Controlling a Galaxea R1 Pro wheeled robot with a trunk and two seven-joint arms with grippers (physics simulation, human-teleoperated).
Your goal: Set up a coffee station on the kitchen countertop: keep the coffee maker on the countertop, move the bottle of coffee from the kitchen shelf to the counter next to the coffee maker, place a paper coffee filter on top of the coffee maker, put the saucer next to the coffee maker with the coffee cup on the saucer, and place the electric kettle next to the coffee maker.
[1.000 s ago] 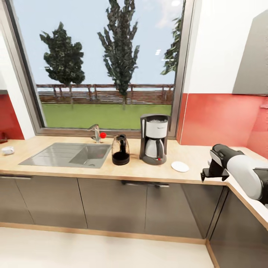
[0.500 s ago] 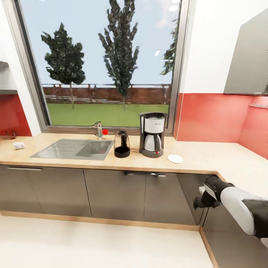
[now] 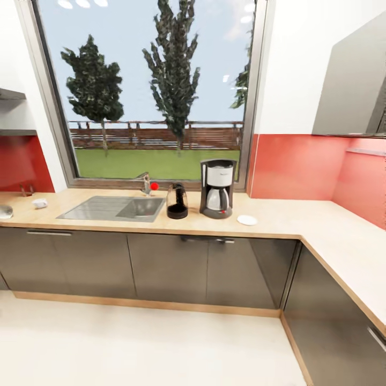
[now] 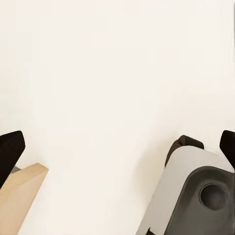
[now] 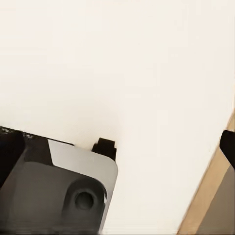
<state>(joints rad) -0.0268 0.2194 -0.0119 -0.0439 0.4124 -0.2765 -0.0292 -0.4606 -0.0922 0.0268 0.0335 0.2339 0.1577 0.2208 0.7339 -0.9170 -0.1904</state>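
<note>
From my seat, the tall dark-grey coffee maker with its white upper housing and pale carafe (image 3: 217, 188) stands on the long light wood-grain countertop (image 3: 279, 222) under the window, well away from both pincers. My left wrist camera looks down at pale floor past the two black fingertips of the left gripper (image 4: 117, 147), which sit wide apart with nothing between them; a grey part of the robot's base (image 4: 193, 196) lies below. The right gripper (image 5: 120, 147) reads the same way, its black tips spread to either edge over pale floor, with a strip of light wood plinth (image 5: 208, 196) at one side.

Compared with half a second ago, the head camera has backed off and turned: the counter run looks smaller and farther, more floor shows, and the right arm that hung low at the right of that view is gone from it. The things on the counter have not shifted among themselves.

The domed clear-glass kettle with black base and top (image 3: 177, 201) stands just beside the coffee maker toward the steel sink (image 3: 112, 208). The small flat round white saucer (image 3: 247, 220) lies near the machine's other side, bare. A small white object (image 3: 39, 203) sits far off beyond the sink; I cannot tell what it is
</note>
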